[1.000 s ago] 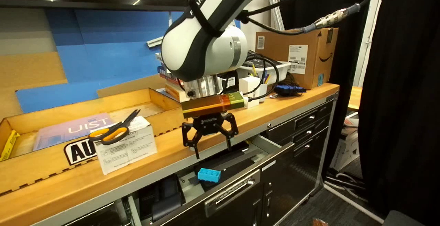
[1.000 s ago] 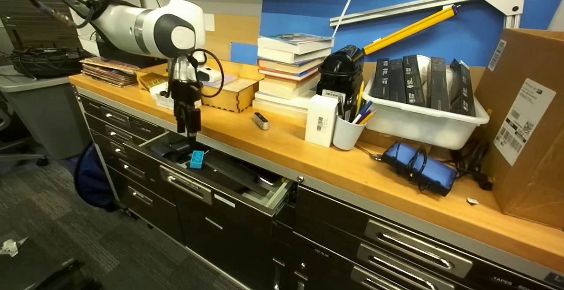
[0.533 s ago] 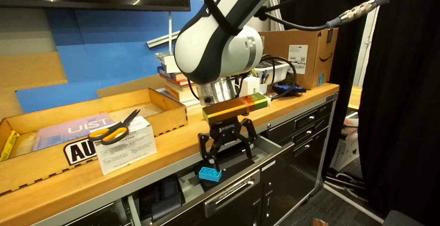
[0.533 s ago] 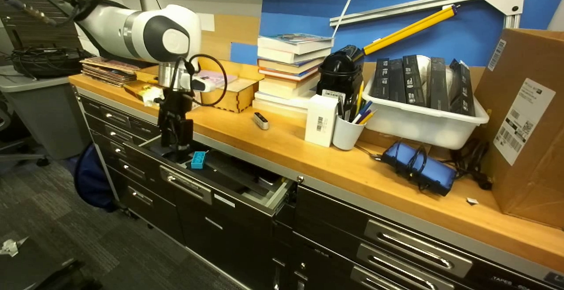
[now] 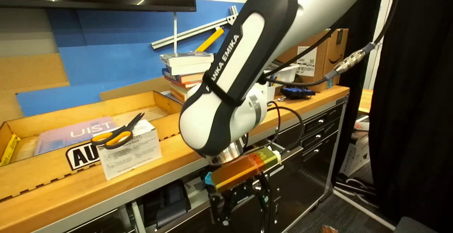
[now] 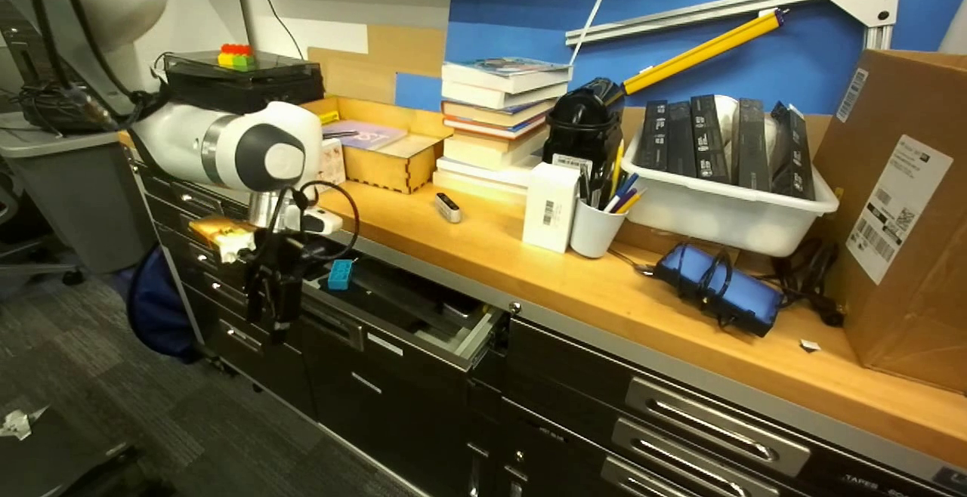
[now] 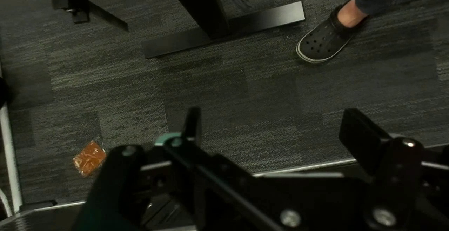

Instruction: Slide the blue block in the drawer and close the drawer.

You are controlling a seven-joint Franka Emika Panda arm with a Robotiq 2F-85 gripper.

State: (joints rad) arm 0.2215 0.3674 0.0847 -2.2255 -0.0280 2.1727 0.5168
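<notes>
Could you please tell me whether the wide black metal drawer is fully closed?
No, in an exterior view the wide black metal drawer stands pulled out, with the small light-blue cuboid block visible inside it.

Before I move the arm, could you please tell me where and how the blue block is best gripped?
I would grip the blue block across its narrow width, on the long sides, coming down from above. In an exterior view it looks longer than wide, so that width should suit the open gripper; the block lies in the open drawer, whose front would likely hinder a low approach.
</notes>
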